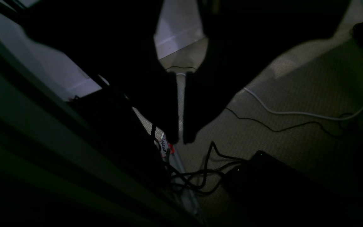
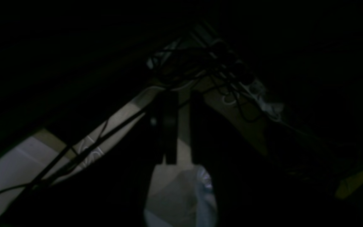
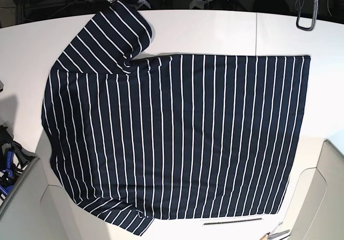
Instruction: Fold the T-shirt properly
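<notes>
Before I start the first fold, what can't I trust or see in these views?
- T-shirt: bottom-left sleeve ends just above the base view's lower edge; neck label not visible.
- Left pincer: near-black silhouette, aimed at the floor, shirt out of frame.
- Right pincer: right wrist view too dark for detail.
- Base view: both arms cropped at top edge.
</notes>
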